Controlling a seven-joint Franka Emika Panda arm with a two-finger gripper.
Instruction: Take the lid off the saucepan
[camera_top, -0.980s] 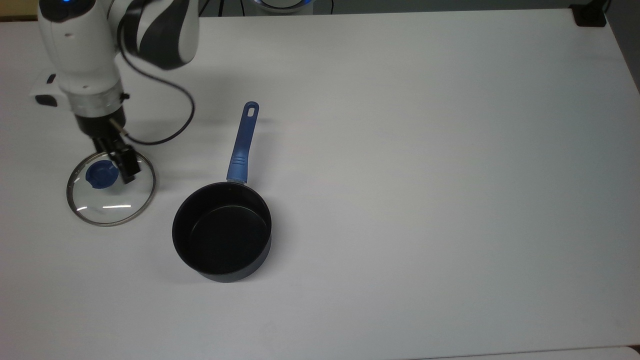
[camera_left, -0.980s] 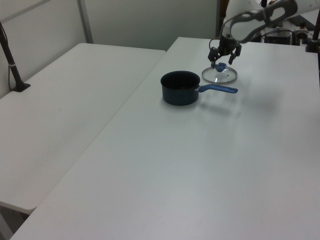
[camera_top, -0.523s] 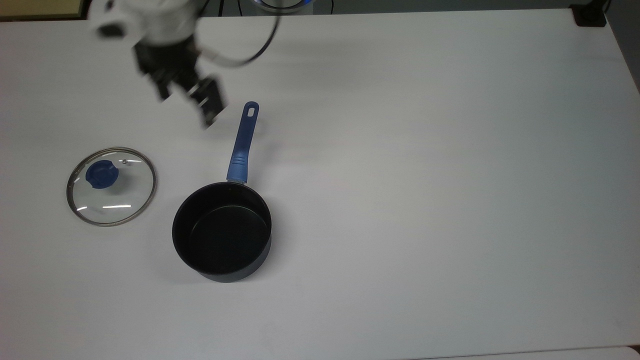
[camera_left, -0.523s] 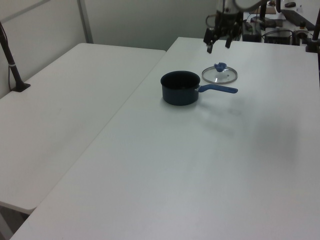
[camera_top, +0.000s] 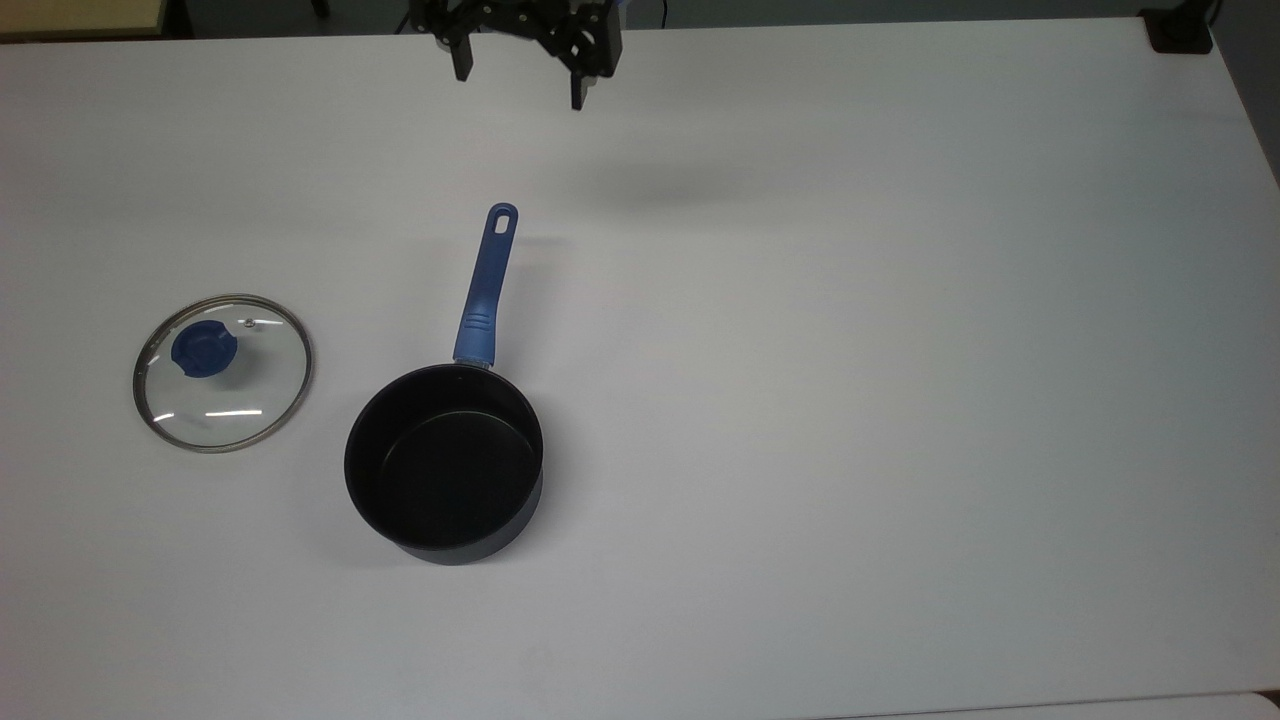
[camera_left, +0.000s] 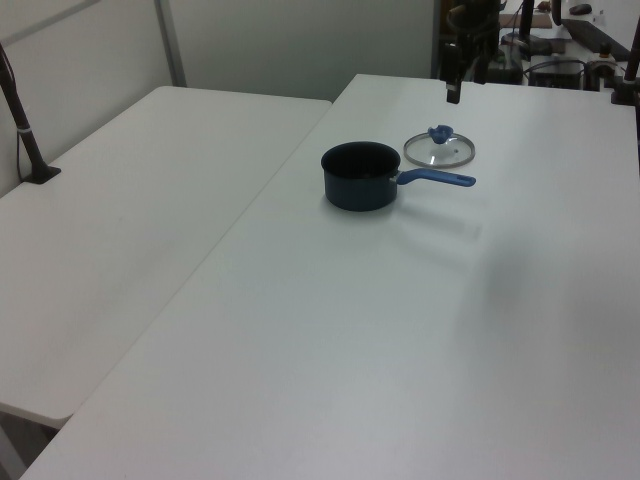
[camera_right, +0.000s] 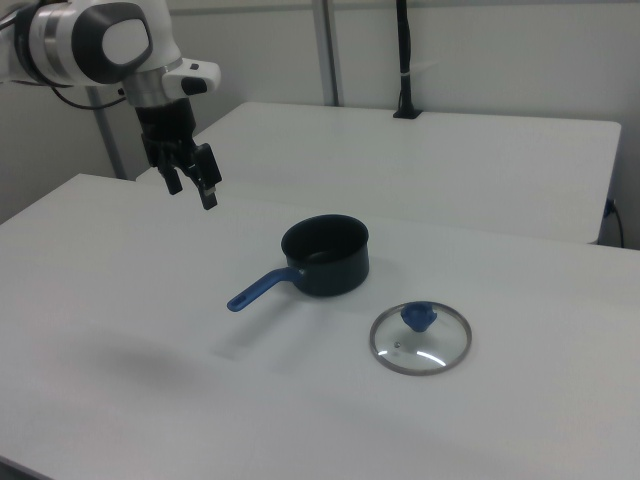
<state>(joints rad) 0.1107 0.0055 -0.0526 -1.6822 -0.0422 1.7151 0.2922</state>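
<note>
Lid (camera_top: 223, 372) sits flat on the table (camera_top: 850, 400) beside the uncovered saucepan (camera_top: 444, 462); pincer (camera_top: 518, 75) hangs well away, fingers spread, empty.

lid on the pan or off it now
Off. The lid lies flat on the table, knob up, apart from the pan, whose dark inside is open to view.

One saucepan (camera_top: 444, 463) sits on the white table (camera_top: 900, 350), and one glass lid (camera_top: 223, 372) lies beside it. One robot gripper (camera_right: 191, 185) hangs above. A second table (camera_left: 110, 230) adjoins.
</note>
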